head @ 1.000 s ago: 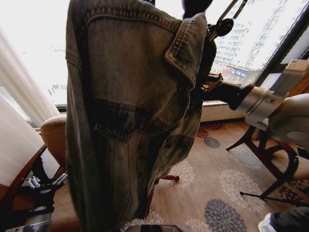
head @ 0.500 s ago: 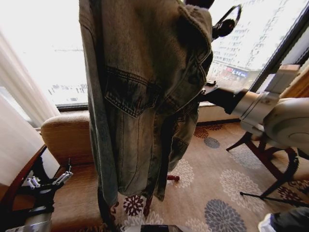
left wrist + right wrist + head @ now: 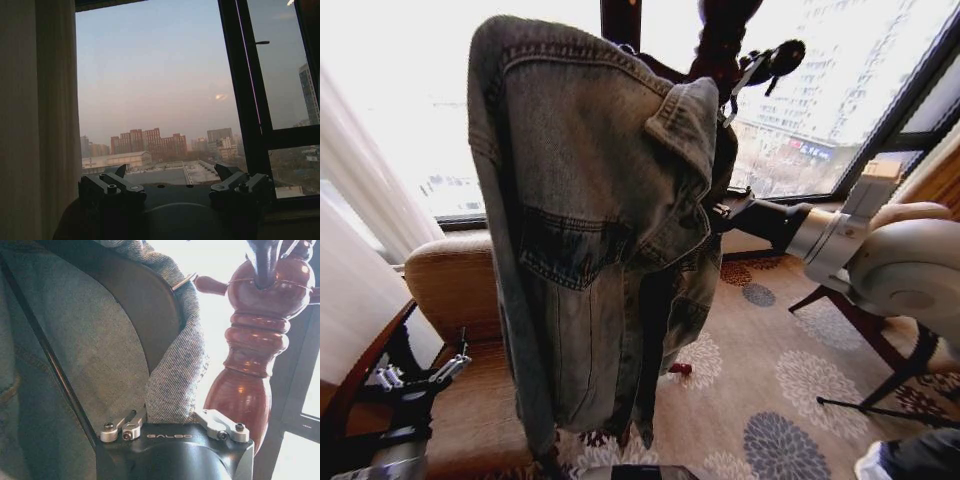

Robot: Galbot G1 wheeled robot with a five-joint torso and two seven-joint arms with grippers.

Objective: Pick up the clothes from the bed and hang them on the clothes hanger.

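So the faded light-blue denim jacket with collar and chest pocket [image 3: 595, 250] is up off the floor, draped lengthwise straight down in front of the bright window [image 3: 410, 100], collar near the top of a turned reddish-brown wooden post [image 3: 255, 355]. Its long axis is vertical, hem dangling over a tan padded chair [image 3: 460, 300] and the flower-patterned carpet [image 3: 770, 390].

The right gripper [image 3: 170, 415] comes in from the robot's right side, level with the jacket's middle, and its fingers are clamped on a fold of denim right beside that post. A thin black bar [image 3: 55, 375] runs across the denim in the right wrist view; I'd guess it's the hanger, but can't say for sure.

The left gripper [image 3: 172, 182] sits low on the left, jaws spread with nothing between them, pointed at the window, well apart from the jacket. So the right arm is clearly the nearer one.

Room-wise: the post is tight against the gripper, with open carpet to the right.
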